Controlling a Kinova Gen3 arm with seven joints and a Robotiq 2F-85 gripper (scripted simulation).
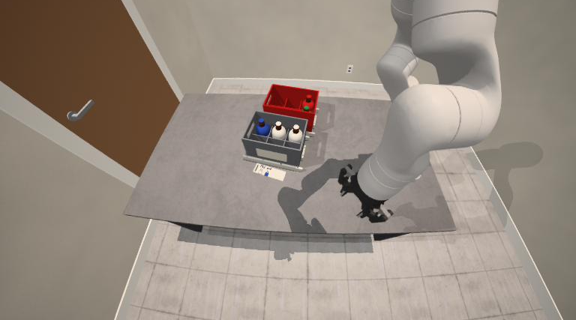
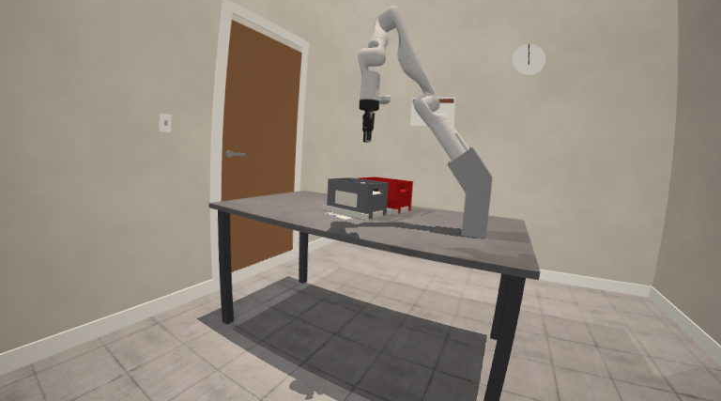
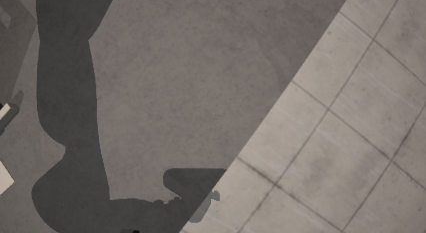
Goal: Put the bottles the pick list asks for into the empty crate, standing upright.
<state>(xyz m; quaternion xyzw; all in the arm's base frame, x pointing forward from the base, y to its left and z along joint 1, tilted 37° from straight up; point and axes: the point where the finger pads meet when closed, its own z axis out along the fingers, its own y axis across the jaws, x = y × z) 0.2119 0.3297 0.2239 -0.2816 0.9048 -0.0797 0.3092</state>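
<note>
No wording or number can be read in any view. The paper strip [image 1: 269,171], lying on the table [image 1: 203,189] at the 6 o'clock side of the grey crate [image 1: 271,156], carries small dark marks and one blue square, all too small to read. The wall clock [image 2: 528,59] shows a single dark stroke toward 12 o'clock and no numerals.
</note>
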